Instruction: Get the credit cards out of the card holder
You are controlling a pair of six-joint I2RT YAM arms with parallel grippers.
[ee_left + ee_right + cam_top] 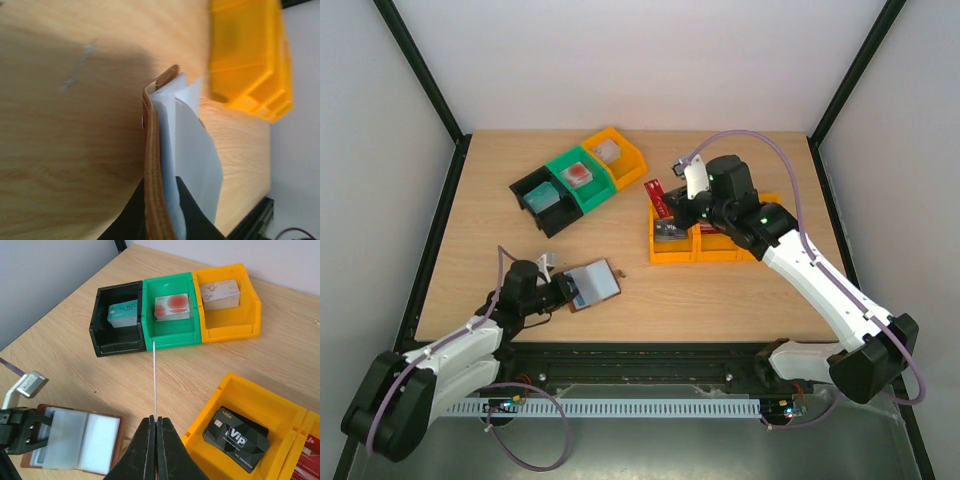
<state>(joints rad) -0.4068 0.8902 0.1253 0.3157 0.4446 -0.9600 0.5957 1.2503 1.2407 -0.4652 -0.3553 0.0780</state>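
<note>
The brown card holder lies open on the table, its pale blue-grey sleeves facing up. It also shows in the right wrist view. My left gripper is shut on its left edge; the left wrist view shows the brown leather edge clamped between the black fingers. My right gripper is shut on a red credit card and holds it above the orange bin's left end. In the right wrist view this card shows edge-on as a thin line rising from the shut gripper.
An orange three-part bin at centre right holds a black VIP card and a red card. A row of black, green and yellow bins with card stacks stands at the back.
</note>
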